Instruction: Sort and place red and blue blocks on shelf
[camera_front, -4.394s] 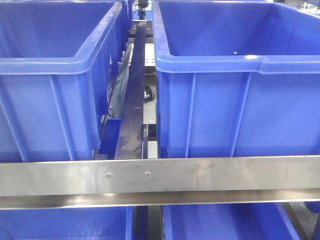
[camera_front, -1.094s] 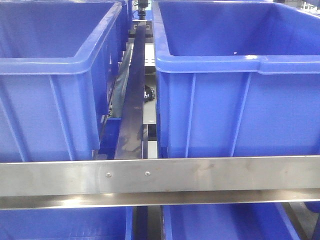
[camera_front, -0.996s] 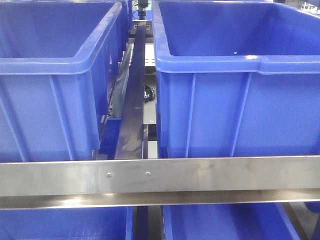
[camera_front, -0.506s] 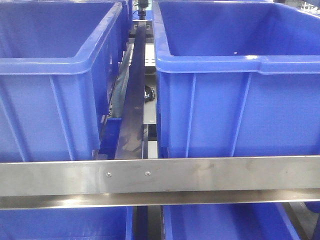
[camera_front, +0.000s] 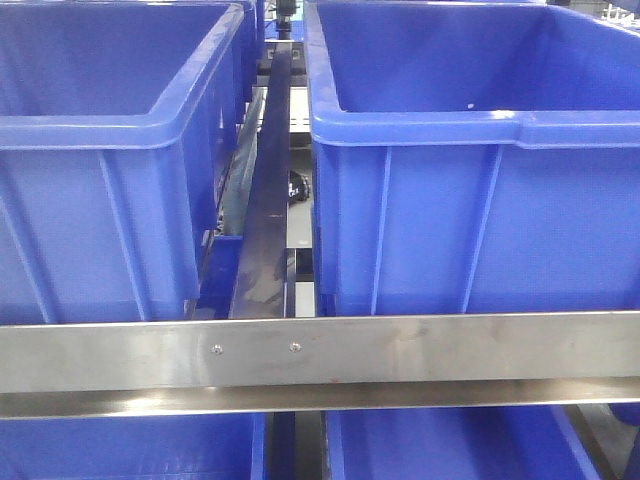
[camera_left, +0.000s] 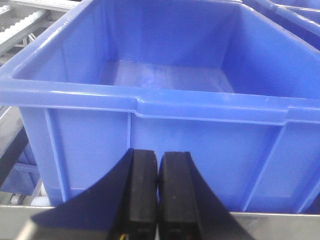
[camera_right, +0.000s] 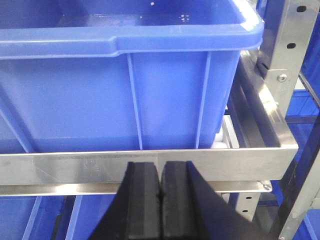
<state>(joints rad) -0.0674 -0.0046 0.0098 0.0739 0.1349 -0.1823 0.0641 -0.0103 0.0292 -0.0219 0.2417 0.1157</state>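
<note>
The red and blue blocks are out of view in every frame. The shelf shows as a brushed-steel front rail (camera_front: 320, 355) with two screw heads, also a front rail (camera_right: 75, 162) in the right wrist view. My left gripper (camera_left: 158, 154) is shut with nothing between its black fingers, facing the front wall of a large blue bin (camera_left: 160, 105). My right gripper (camera_right: 160, 167) is shut and empty too, level with the shelf rail below another blue bin (camera_right: 120, 80). Neither gripper shows in the front view.
Two large blue bins (camera_front: 100, 150) (camera_front: 470, 160) sit side by side on the shelf, split by a dark divider rail (camera_front: 268, 200). More blue bins (camera_front: 440, 445) sit on the tier below. A perforated steel upright (camera_right: 282, 55) stands at the right, white rollers (camera_left: 20, 22) at the left.
</note>
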